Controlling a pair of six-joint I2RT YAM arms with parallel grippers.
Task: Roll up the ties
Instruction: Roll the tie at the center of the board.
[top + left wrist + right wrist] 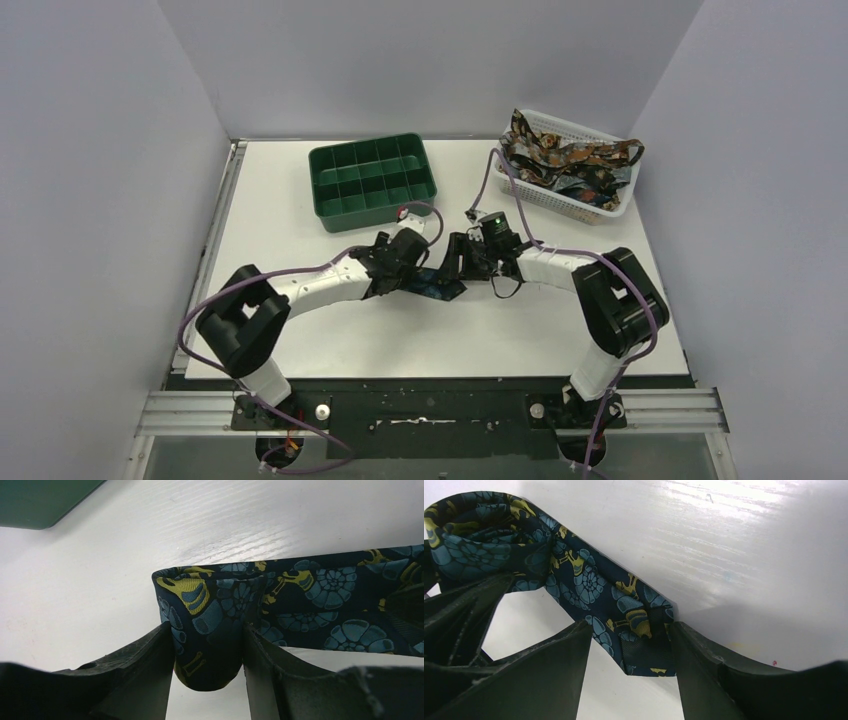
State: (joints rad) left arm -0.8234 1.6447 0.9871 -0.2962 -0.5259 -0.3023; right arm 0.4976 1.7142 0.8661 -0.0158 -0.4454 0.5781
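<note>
One dark navy tie [436,284] with blue and yellow patterns lies on the white table between my two grippers. My left gripper [208,652] is shut on the rolled part of the tie [212,630], which bulges between both fingers; the rest of the strip runs off to the right. My right gripper [630,630] holds the flat tail end of the same tie [644,630], which touches both fingertips. The roll [474,535] shows at the upper left of the right wrist view. Several more ties [560,158] lie heaped in the basket.
A green compartment tray [372,182] stands behind the left gripper; its corner shows in the left wrist view [40,502]. A white mesh basket [615,205] stands at the back right. Grey walls close in the table on three sides.
</note>
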